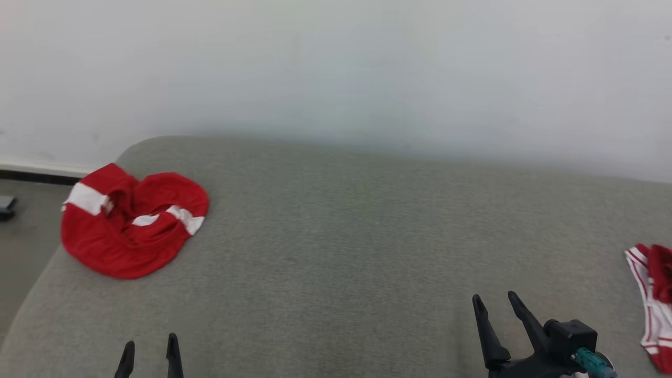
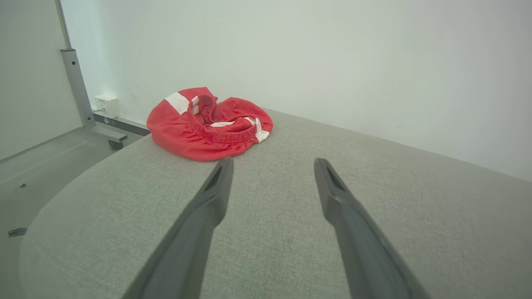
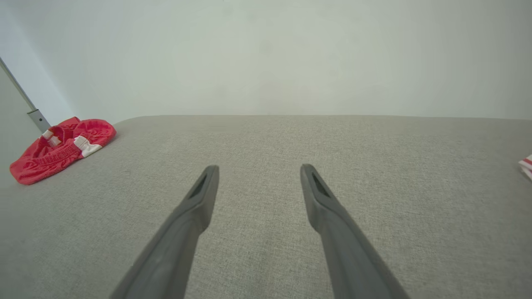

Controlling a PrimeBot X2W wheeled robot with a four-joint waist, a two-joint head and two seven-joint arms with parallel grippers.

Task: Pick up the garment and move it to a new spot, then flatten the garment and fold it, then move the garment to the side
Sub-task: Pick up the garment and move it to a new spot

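A crumpled red garment (image 1: 131,223) with white bands lies near the far left corner of the grey padded surface (image 1: 346,236). In the left wrist view the garment (image 2: 208,124) sits just beyond my fingertips, its elastic waistband facing me. My left gripper (image 1: 150,344) stands open at the front left, well short of the garment, with nothing between its fingers. At the front right my right gripper (image 1: 495,298) is open and empty too. In the right wrist view the garment (image 3: 60,147) lies far off to the left, and the right gripper (image 3: 257,168) hovers over bare fabric.
Another red and white striped cloth (image 1: 653,304) lies at the surface's right edge. A white wall rises behind the surface. Left of the surface the floor drops away, with a grey metal post (image 2: 77,89) and a small white box (image 2: 107,104) by the wall.
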